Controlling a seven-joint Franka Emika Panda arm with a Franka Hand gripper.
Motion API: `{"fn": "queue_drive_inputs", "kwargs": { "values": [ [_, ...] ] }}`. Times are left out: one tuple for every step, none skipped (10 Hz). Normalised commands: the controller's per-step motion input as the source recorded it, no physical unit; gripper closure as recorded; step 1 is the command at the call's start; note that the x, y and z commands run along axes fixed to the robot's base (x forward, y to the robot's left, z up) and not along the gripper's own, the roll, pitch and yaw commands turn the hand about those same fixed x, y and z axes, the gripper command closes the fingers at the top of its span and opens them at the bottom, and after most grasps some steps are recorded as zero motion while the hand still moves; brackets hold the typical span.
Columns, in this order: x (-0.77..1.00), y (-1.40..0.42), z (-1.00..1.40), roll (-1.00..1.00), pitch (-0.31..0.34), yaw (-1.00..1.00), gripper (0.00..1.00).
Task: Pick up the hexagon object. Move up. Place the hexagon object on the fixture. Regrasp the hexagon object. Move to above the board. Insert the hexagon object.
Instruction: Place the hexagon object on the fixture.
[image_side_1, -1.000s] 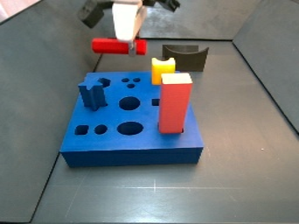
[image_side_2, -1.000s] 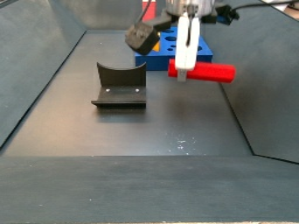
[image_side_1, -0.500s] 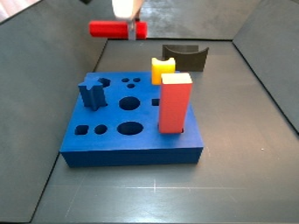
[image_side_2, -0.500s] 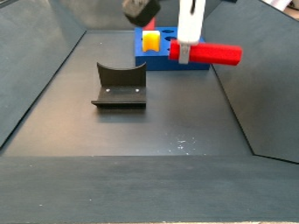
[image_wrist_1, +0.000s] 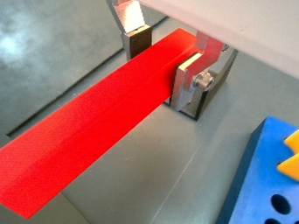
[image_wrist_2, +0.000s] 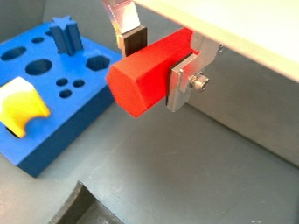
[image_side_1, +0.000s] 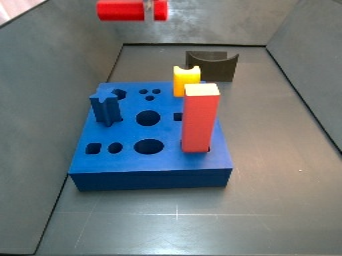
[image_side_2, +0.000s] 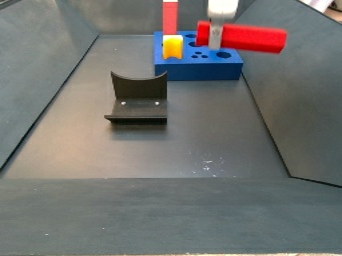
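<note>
My gripper (image_wrist_1: 163, 57) is shut on the hexagon object (image_wrist_1: 105, 122), a long red faceted bar held level near one end. In a wrist view its end face (image_wrist_2: 138, 74) points out from between the fingers (image_wrist_2: 184, 74). In both side views the bar (image_side_1: 130, 9) (image_side_2: 251, 37) hangs high above the floor, behind the blue board (image_side_1: 147, 150) (image_side_2: 201, 68) in one and in front of it in the other. The dark fixture (image_side_1: 211, 65) (image_side_2: 136, 98) stands on the floor, apart from the bar. In a side view the gripper body is above the picture's edge.
A red block with a cream top (image_side_1: 201, 115), a yellow notched piece (image_side_1: 187, 78) and a blue star-shaped peg (image_side_1: 104, 105) stand in the board. Grey walls close in the floor on all sides.
My gripper has risen with the hexagon object held in it and has mostly left the top of one side view. Board and fixture have not moved.
</note>
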Motion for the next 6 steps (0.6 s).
{"fn": "queue_drive_inputs", "kwargs": {
  "values": [
    [0.00,-0.01,0.40,-0.06,0.068,0.01,1.00],
    [0.01,-0.01,0.22,-0.06,0.081,0.01,1.00],
    [1.00,0.07,0.28,-0.03,-0.047,1.00,1.00],
    [1.00,0.07,0.24,-0.03,-0.044,1.00,1.00],
    [1.00,0.07,0.23,-0.03,-0.041,1.00,1.00],
    [1.00,0.06,0.19,-0.03,-0.031,1.00,1.00]
  ]
}}
